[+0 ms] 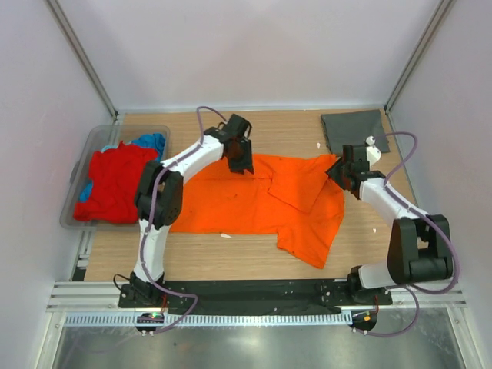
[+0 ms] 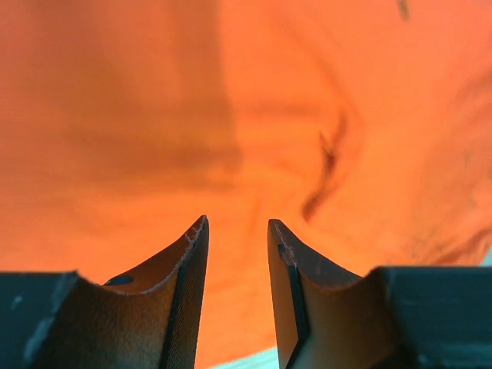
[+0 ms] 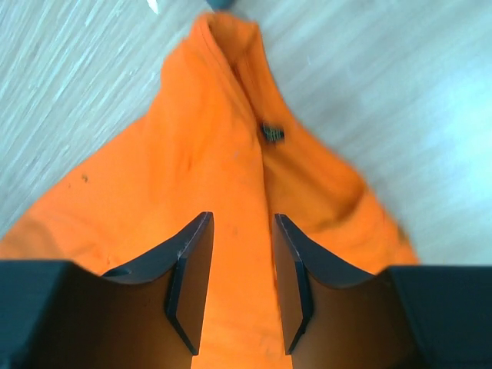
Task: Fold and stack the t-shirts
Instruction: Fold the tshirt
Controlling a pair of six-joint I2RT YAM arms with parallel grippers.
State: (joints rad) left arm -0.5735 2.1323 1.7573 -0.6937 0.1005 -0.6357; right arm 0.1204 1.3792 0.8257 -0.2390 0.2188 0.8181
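A bright orange t-shirt [image 1: 261, 204] lies spread across the middle of the table, with a fold across its right half. My left gripper [image 1: 241, 163] hovers over the shirt's back edge. In the left wrist view it [image 2: 237, 221] is open, and only orange cloth [image 2: 154, 115] shows below the gap. My right gripper [image 1: 338, 173] is at the shirt's right back corner. It [image 3: 242, 217] is open above a bunched point of orange cloth [image 3: 200, 154]. A dark grey t-shirt [image 1: 352, 129] lies folded at the back right. Red [image 1: 115, 181] and blue [image 1: 150, 142] t-shirts sit in the tub.
The clear plastic tub [image 1: 86, 150] stands at the table's left edge. White walls and metal posts close in the back and sides. A small white scrap [image 1: 226, 235] lies by the orange shirt's front edge. Bare wood shows along the front.
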